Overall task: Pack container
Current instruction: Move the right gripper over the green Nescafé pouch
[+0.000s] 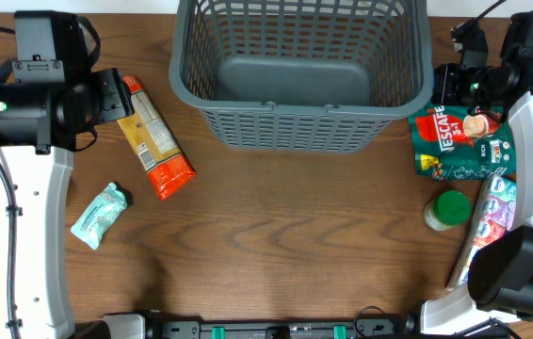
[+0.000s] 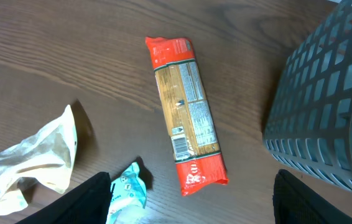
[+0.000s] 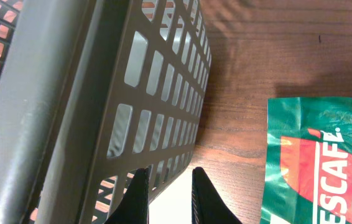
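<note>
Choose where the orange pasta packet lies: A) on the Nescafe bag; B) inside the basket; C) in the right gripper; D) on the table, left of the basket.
D: the pasta packet lies flat on the table, left of the basket and apart from it.

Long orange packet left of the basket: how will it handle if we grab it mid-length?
The long orange packet looks straight and evenly filled, so probably stiff rather than floppy. Its glossy film may be slippery. It lies flat on the table, so unlikely to roll; grabbed near one end, it might tilt.
</note>
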You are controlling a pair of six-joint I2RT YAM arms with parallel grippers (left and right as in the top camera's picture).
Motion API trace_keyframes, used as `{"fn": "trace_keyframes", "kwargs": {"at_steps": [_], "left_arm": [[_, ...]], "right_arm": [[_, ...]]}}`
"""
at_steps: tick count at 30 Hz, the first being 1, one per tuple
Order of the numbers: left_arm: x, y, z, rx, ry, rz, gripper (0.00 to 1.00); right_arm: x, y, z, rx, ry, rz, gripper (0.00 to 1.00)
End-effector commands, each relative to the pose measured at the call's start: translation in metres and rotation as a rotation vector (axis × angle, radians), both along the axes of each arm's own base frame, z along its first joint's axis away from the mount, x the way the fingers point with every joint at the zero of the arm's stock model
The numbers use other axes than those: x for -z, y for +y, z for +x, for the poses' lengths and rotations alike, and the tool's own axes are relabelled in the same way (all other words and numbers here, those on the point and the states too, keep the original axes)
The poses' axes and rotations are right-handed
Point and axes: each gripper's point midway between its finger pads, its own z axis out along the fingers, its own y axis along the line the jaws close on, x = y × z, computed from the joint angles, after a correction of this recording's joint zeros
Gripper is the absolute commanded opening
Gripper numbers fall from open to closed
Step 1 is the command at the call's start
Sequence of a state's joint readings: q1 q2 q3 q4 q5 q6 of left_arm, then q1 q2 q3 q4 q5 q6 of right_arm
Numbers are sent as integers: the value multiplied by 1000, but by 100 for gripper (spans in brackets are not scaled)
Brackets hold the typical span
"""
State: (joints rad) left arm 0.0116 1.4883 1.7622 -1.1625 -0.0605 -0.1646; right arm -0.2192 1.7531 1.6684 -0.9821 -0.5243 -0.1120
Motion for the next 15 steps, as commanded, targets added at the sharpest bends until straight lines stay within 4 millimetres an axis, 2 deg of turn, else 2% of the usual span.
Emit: {"fn": "trace_keyframes", "kwargs": {"at_steps": [1,10,12,15], "left_arm": [[-10,6,-4,-28,-28,10,69],[-10,6,-4,-28,-28,10,69],[-10,6,-4,-28,-29,10,69],[-10,6,-4,-29,-29,9,69]], "right_arm": [[-3,11,1,-43,-20,15,8],[0,5,1,-5,-1,-8,9],[0,4,1,-4,-2,-9,16],[2,0,2,30,13,-19,21]]}}
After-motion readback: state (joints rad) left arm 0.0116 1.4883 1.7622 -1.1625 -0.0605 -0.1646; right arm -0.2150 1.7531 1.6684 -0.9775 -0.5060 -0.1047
